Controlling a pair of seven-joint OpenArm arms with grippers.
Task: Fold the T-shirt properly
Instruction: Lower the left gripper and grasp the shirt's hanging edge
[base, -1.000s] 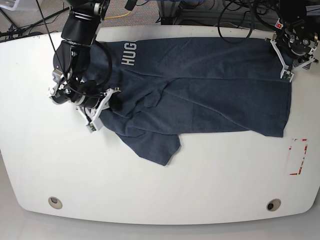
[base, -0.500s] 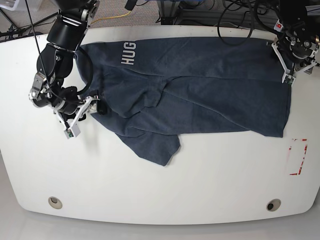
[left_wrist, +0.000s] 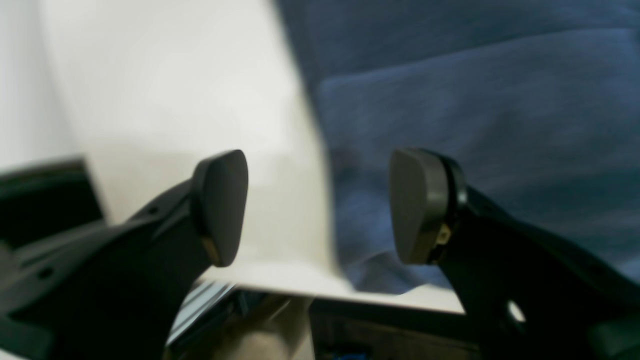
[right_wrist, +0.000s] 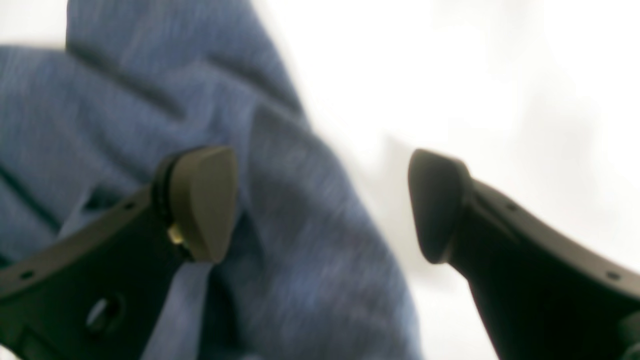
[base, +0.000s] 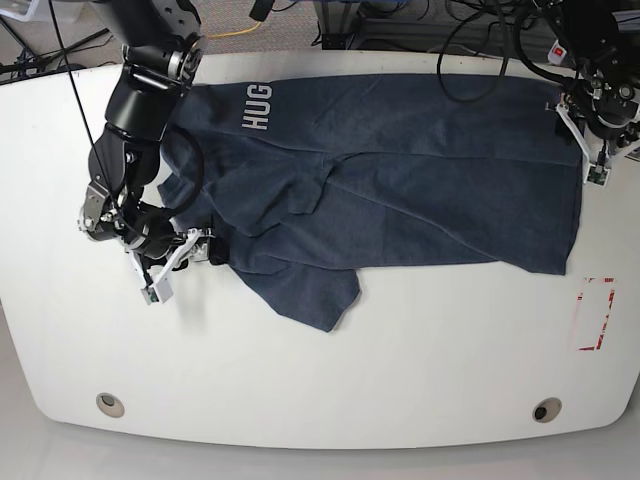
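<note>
My right claw (right_wrist: 320, 205) gapes wide and empty over the T-shirt (base: 400, 170) edge. My left claw (left_wrist: 320, 205) hangs parted, gripping nothing, at the table (base: 320, 380) rim

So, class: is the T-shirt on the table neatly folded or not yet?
Not yet. The T-shirt lies partly folded and rumpled across the table, with diagonal creases, one flap hanging toward the front and only "HUG" of its lettering showing.
</note>
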